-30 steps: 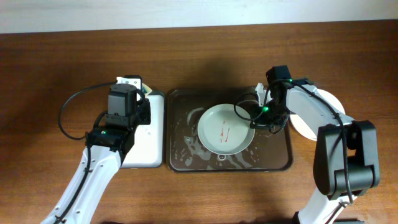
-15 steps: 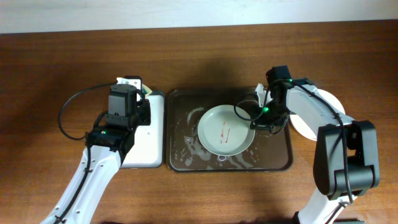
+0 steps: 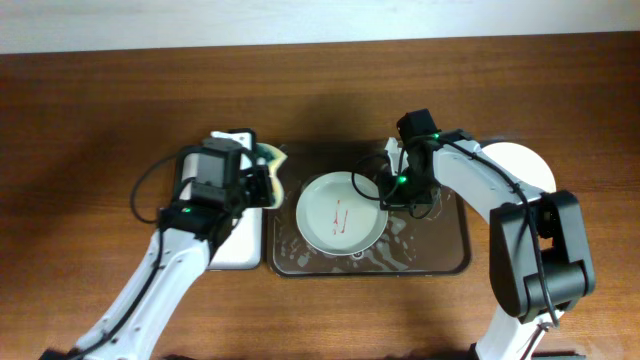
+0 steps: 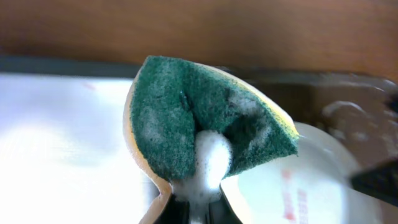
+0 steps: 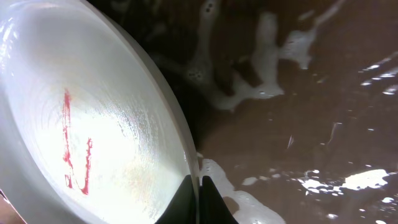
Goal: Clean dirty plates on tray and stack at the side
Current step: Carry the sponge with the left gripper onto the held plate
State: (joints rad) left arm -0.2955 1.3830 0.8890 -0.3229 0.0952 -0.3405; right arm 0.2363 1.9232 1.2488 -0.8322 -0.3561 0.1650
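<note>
A pale green plate (image 3: 341,215) with a thin red smear lies on the dark brown tray (image 3: 452,250), which is streaked with foam. My right gripper (image 3: 385,195) is shut on the plate's right rim; the right wrist view shows the rim (image 5: 186,162) pinched between the fingers (image 5: 199,198). My left gripper (image 3: 262,178) is shut on a soapy green and yellow sponge (image 3: 273,170), held at the tray's left edge beside the plate. The sponge (image 4: 205,124) fills the left wrist view, with the plate (image 4: 292,186) below right. A white plate (image 3: 520,170) lies on the table right of the tray.
A smaller white rectangular tray (image 3: 238,240) lies left of the brown tray, under my left arm. The wooden table (image 3: 90,150) extends around both trays.
My left gripper has moved right with the sponge from over the white tray to the brown tray's left edge. My right gripper has pulled the plate a little to the left.
</note>
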